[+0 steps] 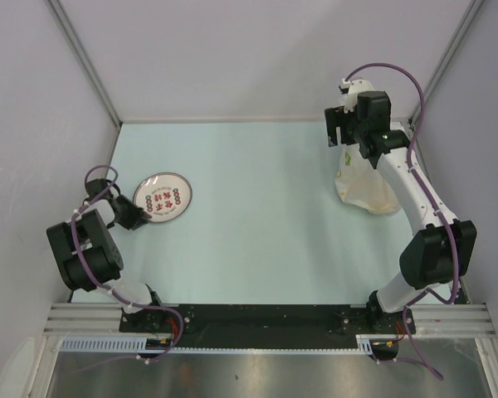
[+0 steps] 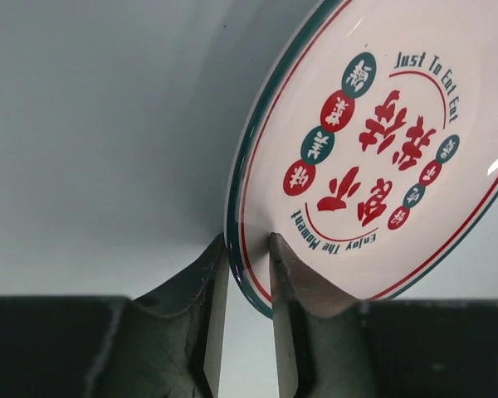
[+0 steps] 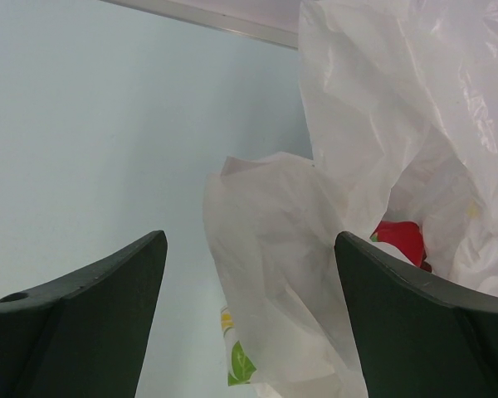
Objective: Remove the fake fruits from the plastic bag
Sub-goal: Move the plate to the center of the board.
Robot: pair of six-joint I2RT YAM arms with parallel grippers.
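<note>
The plastic bag (image 1: 363, 189) lies crumpled at the far right of the table, partly under my right arm. In the right wrist view a fold of the bag (image 3: 274, 265) rises between the wide-apart fingers of my right gripper (image 3: 249, 236), which is open and holds nothing. A red fruit (image 3: 402, 239) shows inside the bag's mouth; the other fake fruits are hidden. My right gripper (image 1: 339, 126) hangs over the bag's far end. My left gripper (image 1: 135, 214) is at the left, its jaws closing on the rim of the white plate (image 2: 382, 124).
The round white plate (image 1: 168, 197) with red and green marks rests at the left of the pale blue table. White walls close in the back and both sides. A yellow and green print (image 3: 236, 356) shows on the bag's lower part.
</note>
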